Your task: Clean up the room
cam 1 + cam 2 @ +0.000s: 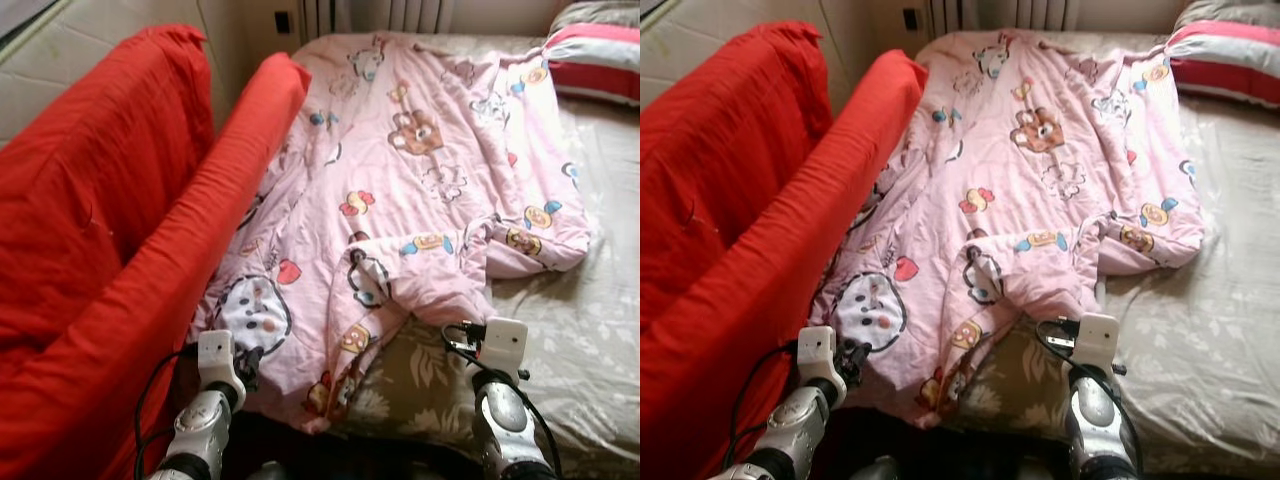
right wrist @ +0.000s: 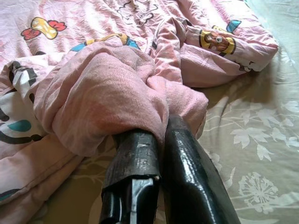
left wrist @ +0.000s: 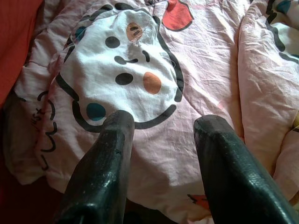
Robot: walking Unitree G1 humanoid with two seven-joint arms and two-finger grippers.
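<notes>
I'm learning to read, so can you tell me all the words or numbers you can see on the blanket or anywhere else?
No words or numbers can be read here.
Pink blanket: cartoon animal pictures; the black squiggles near its edge by the left gripper may be letters, but are too creased to read.
Striped pillow: stripes, no writing.
Red sofa: plain.
Right gripper: pinching the blanket, no label on it.

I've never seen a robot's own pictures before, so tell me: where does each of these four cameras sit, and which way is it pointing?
Left eye view: on the head, looking down at the pink quilt on the bed; both silver arms show.
Right eye view: the head's other eye, same scene; red sofa alongside.
Left wrist view: on the left wrist, looking along the open left pincer at the quilt's spotted cartoon face.
Right wrist view: on the right wrist, along the right pincer, shut on a quilt fold.
All share the quilt.
</notes>
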